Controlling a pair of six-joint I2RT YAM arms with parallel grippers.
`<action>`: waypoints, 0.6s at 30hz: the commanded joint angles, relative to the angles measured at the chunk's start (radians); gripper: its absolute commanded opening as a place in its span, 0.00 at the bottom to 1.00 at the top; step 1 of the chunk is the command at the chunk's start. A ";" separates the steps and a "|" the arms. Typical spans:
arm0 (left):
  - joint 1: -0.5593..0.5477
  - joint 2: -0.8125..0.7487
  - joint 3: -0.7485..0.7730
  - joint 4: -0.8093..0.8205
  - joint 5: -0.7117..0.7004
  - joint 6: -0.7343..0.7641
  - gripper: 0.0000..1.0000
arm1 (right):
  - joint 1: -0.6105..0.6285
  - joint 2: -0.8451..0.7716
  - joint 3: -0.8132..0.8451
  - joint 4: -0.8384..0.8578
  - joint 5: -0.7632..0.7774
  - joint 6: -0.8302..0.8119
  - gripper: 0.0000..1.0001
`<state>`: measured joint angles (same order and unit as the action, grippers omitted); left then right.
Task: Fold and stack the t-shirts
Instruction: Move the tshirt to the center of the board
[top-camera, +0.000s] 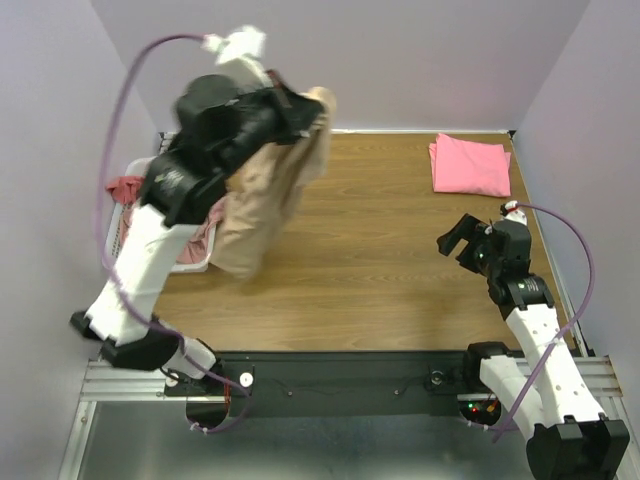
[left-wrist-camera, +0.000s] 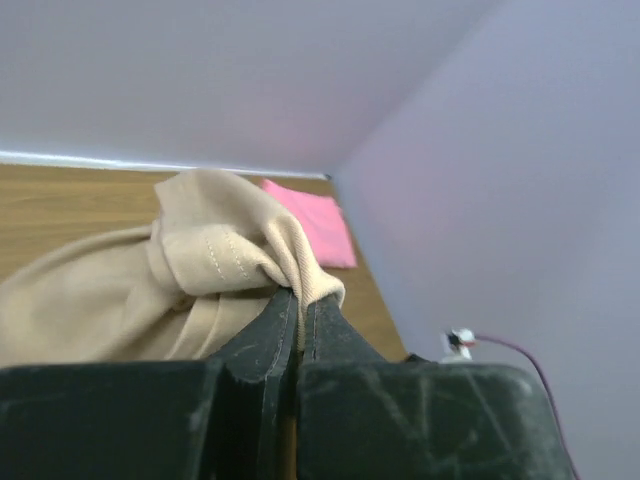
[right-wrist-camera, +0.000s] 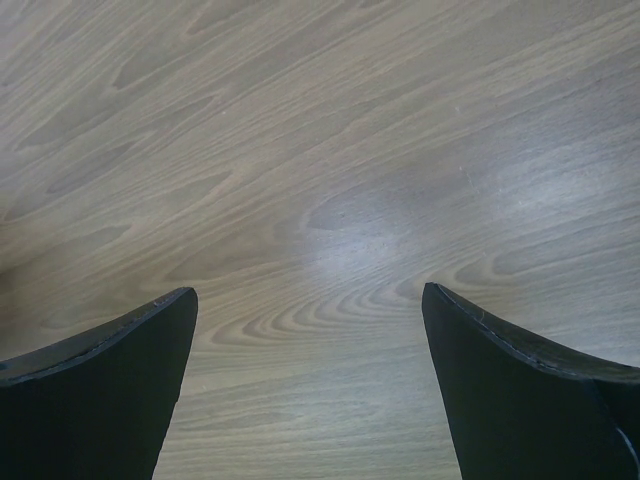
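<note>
- The left pincer (left-wrist-camera: 298, 300) is clenching the tan t-shirt (top-camera: 265, 200) high at ten o'clock, letting it hang loose.
- The right pincer (top-camera: 455, 240) is hovering released at three o'clock, likely awaiting a corner.
- The pink t-shirt (top-camera: 470, 165) is lying folded at one o'clock.

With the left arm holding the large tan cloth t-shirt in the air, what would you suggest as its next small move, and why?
Probably swing the left gripper toward the bare middle of the wooden table and lower it: the large tan cloth t-shirt hangs bunched from its shut jaws, clear of the wood, while the right gripper hovers open and empty.
</note>
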<state>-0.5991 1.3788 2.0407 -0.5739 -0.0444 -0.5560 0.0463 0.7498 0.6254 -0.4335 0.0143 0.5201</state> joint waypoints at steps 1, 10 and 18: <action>-0.207 0.164 0.146 0.132 0.173 0.122 0.00 | 0.000 -0.021 0.030 0.056 0.009 -0.005 1.00; -0.377 0.326 0.334 0.163 0.053 0.185 0.00 | 0.001 -0.041 0.022 0.056 0.042 0.003 1.00; -0.286 0.017 -0.350 0.216 -0.295 -0.038 0.19 | 0.000 -0.043 0.017 0.056 0.033 0.001 1.00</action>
<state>-0.9615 1.5909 1.9762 -0.4782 -0.1539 -0.4381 0.0463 0.7177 0.6254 -0.4332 0.0399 0.5213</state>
